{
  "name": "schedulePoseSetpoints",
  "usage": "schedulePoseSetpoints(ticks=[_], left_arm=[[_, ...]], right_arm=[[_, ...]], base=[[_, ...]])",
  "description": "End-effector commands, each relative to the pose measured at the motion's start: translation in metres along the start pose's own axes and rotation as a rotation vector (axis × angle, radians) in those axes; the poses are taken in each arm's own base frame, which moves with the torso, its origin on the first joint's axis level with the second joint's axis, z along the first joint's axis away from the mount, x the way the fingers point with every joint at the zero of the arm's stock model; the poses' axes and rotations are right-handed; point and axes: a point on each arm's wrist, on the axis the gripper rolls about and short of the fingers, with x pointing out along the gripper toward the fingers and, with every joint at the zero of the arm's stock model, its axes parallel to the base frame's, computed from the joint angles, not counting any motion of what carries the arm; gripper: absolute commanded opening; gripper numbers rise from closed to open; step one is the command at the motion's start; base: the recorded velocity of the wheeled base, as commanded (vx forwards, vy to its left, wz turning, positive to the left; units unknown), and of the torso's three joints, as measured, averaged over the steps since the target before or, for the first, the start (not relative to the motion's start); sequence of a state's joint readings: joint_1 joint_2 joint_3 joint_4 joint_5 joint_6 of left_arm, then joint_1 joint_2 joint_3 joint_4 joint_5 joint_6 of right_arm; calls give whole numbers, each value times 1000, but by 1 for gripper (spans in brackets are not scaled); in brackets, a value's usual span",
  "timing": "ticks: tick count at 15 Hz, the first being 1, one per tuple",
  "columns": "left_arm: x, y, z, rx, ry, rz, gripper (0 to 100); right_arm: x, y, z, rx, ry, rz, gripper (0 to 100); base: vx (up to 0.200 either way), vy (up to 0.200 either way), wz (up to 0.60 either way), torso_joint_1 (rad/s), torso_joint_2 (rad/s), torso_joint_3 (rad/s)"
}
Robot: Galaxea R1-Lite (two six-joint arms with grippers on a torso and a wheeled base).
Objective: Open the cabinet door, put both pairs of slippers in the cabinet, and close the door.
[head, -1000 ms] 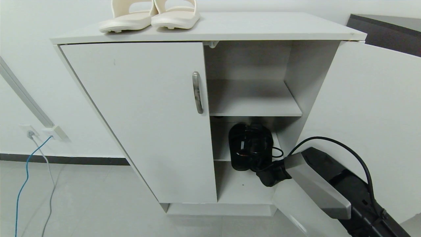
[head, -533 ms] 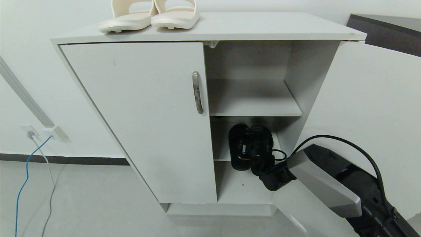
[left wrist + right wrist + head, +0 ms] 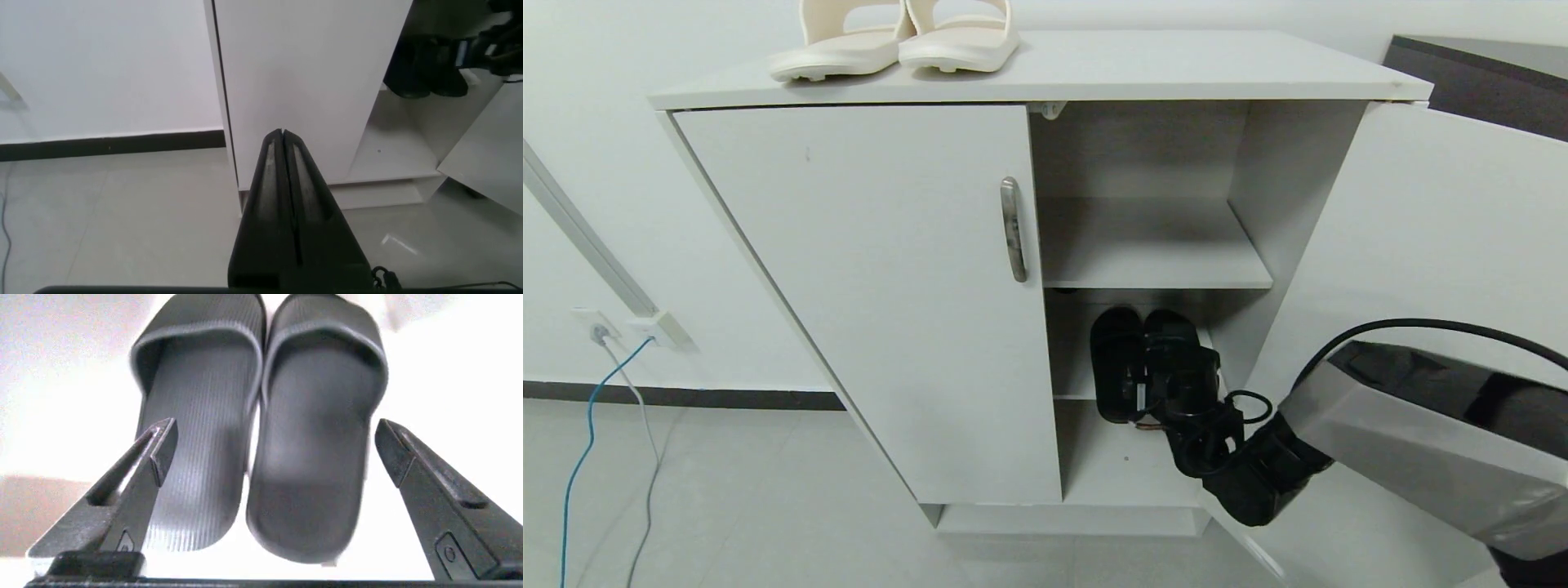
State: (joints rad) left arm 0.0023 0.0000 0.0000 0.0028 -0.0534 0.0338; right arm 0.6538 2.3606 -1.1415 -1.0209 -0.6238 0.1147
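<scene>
A pair of black slippers [image 3: 1127,359] lies side by side on the middle shelf of the white cabinet [image 3: 1176,65], behind its open right door [image 3: 1421,245]. My right gripper [image 3: 1176,404] is just in front of them, open. In the right wrist view its fingers [image 3: 155,453] stand apart on either side of the black slippers [image 3: 319,457] without touching them. A cream pair of slippers [image 3: 898,41] rests on the cabinet top at the left. My left gripper [image 3: 282,139] is shut on nothing, low near the floor, facing the closed left door [image 3: 302,73].
The left door [image 3: 866,286] is closed, with a metal handle [image 3: 1011,229]. The upper shelf [image 3: 1152,245] and bottom shelf [image 3: 1119,465] hold nothing. Cables hang from a wall socket [image 3: 600,331] to the left over tiled floor.
The right gripper has let go of the black slippers and pulled back toward me. The slippers now lie flat on the middle shelf.
</scene>
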Motion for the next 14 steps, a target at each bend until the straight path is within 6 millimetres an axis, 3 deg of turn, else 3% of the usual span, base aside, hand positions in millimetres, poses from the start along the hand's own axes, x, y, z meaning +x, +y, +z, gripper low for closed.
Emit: schedulePoseSetpoints(ticks=[1,4,6,14], left_arm=[[0,0,0,0,2,0,0],[0,0,0,0,2,0,0],[0,0,0,0,2,2,0],[0,0,0,1,2,0,0]], right_arm=[[-52,-6,22,26,-34,30,100],[-76,-8,19,15,-25,48,100],[-91,-16,29,22,-33,59,100],[-105,-10,29,12,-29,96,100]], base=[[0,0,0,0,0,0],[0,0,0,0,0,0],[0,0,0,0,0,0],[-200,0,0,3,3,4]])
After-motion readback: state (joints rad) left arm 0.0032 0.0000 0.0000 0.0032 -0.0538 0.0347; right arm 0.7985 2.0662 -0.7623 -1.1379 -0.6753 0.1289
